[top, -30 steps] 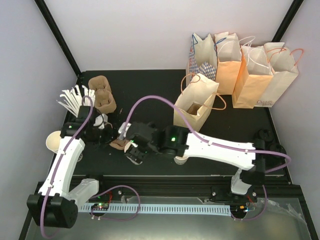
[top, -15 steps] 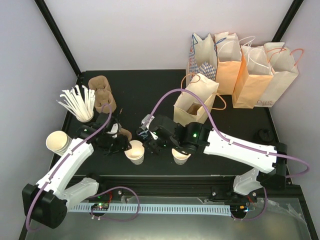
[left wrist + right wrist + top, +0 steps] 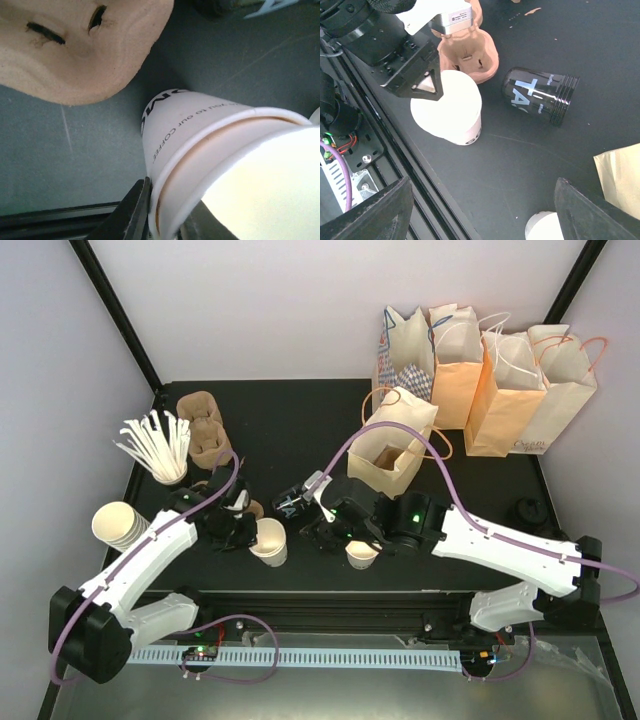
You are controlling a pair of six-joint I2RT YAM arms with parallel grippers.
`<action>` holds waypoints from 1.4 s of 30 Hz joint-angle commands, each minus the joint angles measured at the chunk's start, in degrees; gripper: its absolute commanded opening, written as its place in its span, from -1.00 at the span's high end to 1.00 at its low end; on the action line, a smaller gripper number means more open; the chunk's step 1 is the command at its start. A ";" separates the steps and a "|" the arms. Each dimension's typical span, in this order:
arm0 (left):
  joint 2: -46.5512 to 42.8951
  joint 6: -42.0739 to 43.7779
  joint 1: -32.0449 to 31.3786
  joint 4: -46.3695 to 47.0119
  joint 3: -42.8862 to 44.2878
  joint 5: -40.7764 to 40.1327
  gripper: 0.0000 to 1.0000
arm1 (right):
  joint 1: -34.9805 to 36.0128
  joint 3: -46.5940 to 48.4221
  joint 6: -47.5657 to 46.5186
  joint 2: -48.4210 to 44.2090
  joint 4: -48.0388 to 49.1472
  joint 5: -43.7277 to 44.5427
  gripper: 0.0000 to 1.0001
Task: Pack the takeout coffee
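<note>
The takeout coffee cup [image 3: 200, 130], white with black lettering and no lid on it, stands near the table's front edge [image 3: 268, 540]. My left gripper [image 3: 167, 217] is shut on its rim, one finger [image 3: 131, 210] outside the wall and the other inside. In the right wrist view the same cup [image 3: 449, 107] shows with the left gripper's fingers [image 3: 420, 75] at its left edge. My right gripper [image 3: 485, 220] hangs open just right of the cup [image 3: 318, 523], holding nothing. No lid is in view.
A tan pulp cup carrier [image 3: 470, 50] lies just behind the cup, and a black cup [image 3: 540, 95] lies on its side to the right. A second pale cup [image 3: 362, 553] stands by the right gripper. An open paper bag [image 3: 385, 455], more bags [image 3: 490, 370], stirrers [image 3: 155, 445] and stacked cups [image 3: 118, 523] surround.
My left gripper has swung right to the cup and closed on its rim. The right arm has drawn back to the right.
</note>
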 commanded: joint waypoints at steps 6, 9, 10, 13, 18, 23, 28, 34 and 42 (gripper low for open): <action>-1.17 -1.58 -1.32 -8.69 6.69 -4.88 0.97 | -0.98 -3.02 0.17 -4.64 0.84 0.95 -0.58; -1.99 -2.40 -1.19 -13.65 9.30 -7.39 0.97 | -1.35 -3.78 -0.26 -5.73 0.91 0.77 -0.58; -2.11 -2.67 -1.10 -15.38 9.95 -8.84 0.97 | -1.54 -4.04 -0.39 -5.99 0.97 0.64 -0.58; -1.76 -5.60 0.17 -20.30 11.02 -14.62 0.97 | -2.10 -4.98 -0.89 -7.02 1.25 0.08 -0.58; -1.48 -9.93 4.80 -26.06 12.25 -17.53 0.97 | -2.92 -6.53 -1.87 -8.64 1.49 -0.68 -0.58; -3.59 -14.37 10.25 -27.31 9.49 -18.33 0.97 | -3.98 -8.98 -2.32 -10.61 2.41 -1.87 -0.58; -6.38 -16.06 15.31 -21.04 7.24 -23.55 0.97 | -4.57 -10.50 -2.75 -12.10 2.86 -2.88 -0.58; -7.73 -16.13 25.00 -11.42 6.09 -22.66 0.97 | -4.87 -11.49 -2.88 -13.68 2.15 -3.32 -0.58; -3.55 -16.07 30.76 -5.29 6.04 -23.45 0.97 | -4.89 -13.34 -1.11 -15.60 1.92 -3.44 -0.58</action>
